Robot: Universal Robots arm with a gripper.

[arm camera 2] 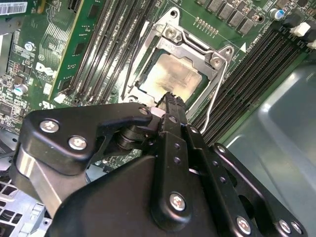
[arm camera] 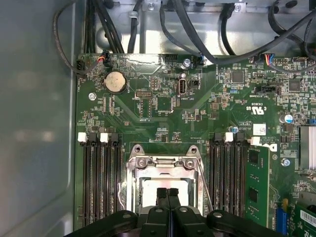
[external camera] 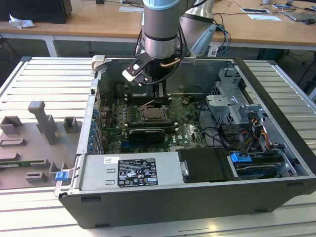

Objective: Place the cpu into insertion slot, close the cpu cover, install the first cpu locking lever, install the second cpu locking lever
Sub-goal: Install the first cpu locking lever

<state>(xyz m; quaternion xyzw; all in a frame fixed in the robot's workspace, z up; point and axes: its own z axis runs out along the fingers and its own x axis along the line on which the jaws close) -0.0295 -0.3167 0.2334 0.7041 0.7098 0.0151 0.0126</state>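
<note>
Black claw over cpu, memory slots either side, wire lever alongside.

cpu (silver top) lies flat under lowered cpu cover.

Bright, even light in all 3 views; glare whitens the cpu; inside, the case seems slightly shadowed.

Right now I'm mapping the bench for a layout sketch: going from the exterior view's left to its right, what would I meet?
grey fixture blocks → insertion slot → metal drive cage
</note>
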